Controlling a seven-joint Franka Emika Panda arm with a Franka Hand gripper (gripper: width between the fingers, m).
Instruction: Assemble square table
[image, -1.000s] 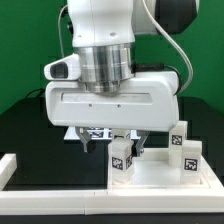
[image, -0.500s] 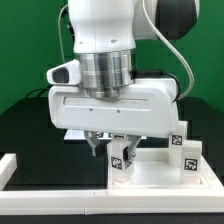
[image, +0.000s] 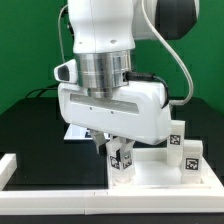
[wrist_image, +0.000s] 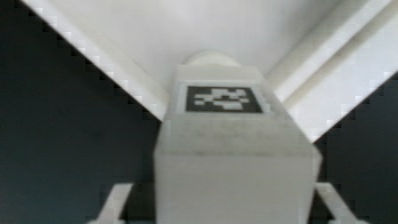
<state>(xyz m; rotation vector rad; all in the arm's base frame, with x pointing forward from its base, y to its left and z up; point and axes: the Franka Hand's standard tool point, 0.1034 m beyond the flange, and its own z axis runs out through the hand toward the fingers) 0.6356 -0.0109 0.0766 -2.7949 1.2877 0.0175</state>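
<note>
The white square table top (image: 155, 176) lies at the front on the exterior view's right. A white tagged leg block (image: 121, 162) stands upright near its left corner. My gripper (image: 118, 153) has come down over this block, fingers on either side of it. In the wrist view the block (wrist_image: 222, 140) fills the middle, tag facing the camera, with the table top (wrist_image: 196, 25) behind it. My gripper (wrist_image: 221, 205) straddles the block; the jaws are closed on it. Two more leg blocks (image: 190, 158) (image: 178, 138) stand on the exterior view's right.
The marker board (image: 74, 132) lies behind the hand on the black table. White border rails run along the front (image: 60, 195) and the exterior view's left (image: 10, 165). A green wall stands at the back.
The hand has turned and closed its jaws; its fingers now reach down round the leg block, which has not moved.
</note>
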